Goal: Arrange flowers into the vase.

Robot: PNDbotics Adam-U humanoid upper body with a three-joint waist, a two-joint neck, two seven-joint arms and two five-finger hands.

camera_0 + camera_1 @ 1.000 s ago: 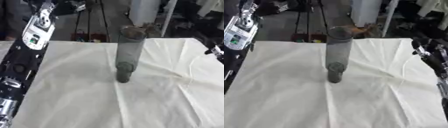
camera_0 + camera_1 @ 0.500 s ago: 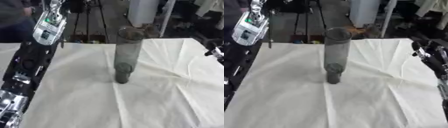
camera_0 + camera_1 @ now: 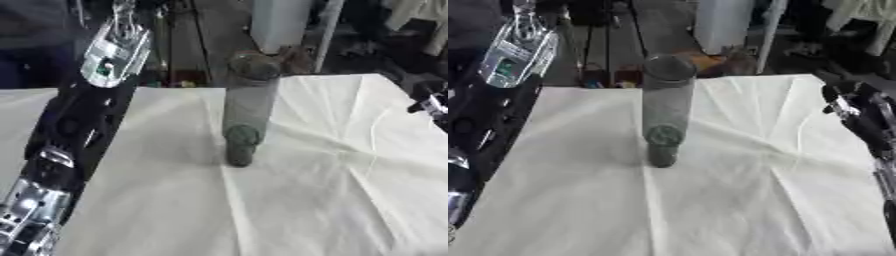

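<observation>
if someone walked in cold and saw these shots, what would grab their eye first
Most likely the tall, clear glass vase standing upright in the middle of the cream cloth-covered table, with no flowers in it. Next, the robot's black and silver left arm reaching up along the left side toward the far edge. The right arm shows only at the right edge.

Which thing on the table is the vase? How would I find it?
Look at the table with the white cloth. Near its middle stands the vase, a tall, see-through grey tube, upright, with an open top. It is the only thing standing on the cloth.
</observation>
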